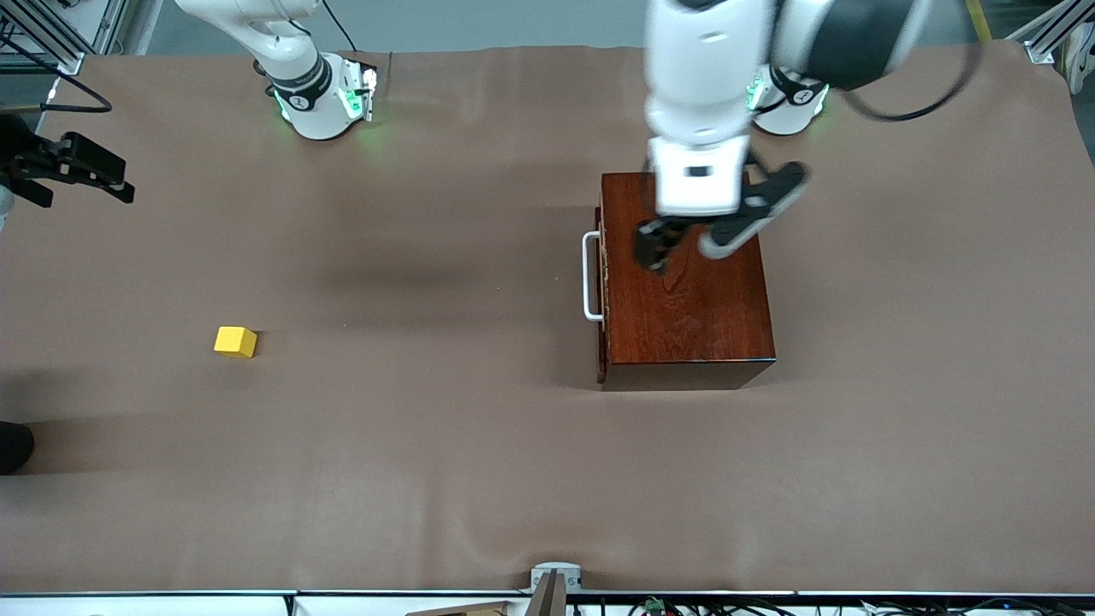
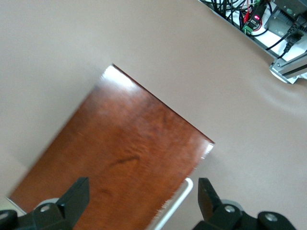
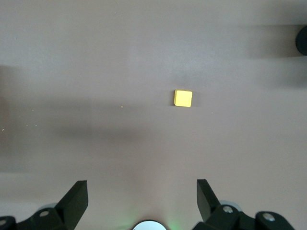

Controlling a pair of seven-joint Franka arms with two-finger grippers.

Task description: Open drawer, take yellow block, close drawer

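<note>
The dark reddish-brown wooden box [image 1: 693, 299] stands toward the left arm's end of the table. Its drawer is shut, and the white bar handle [image 1: 590, 276] faces the right arm's end. My left gripper [image 1: 689, 245] hangs open and empty over the box top. In the left wrist view my left gripper [image 2: 141, 187] has the box top [image 2: 129, 153] and the handle [image 2: 175, 203] below it. The yellow block [image 1: 235, 341] lies on the brown cloth toward the right arm's end. My right gripper [image 1: 81, 175] is up in the air at that end, open and empty. In the right wrist view my right gripper [image 3: 141, 187] is apart from the block [image 3: 183, 98].
The brown cloth [image 1: 428, 445] covers the whole table. A dark object [image 1: 13, 445] sits at the cloth's edge at the right arm's end. A camera mount [image 1: 554, 582] stands at the edge nearest the front camera. Cables and a metal frame [image 2: 283, 43] line one edge.
</note>
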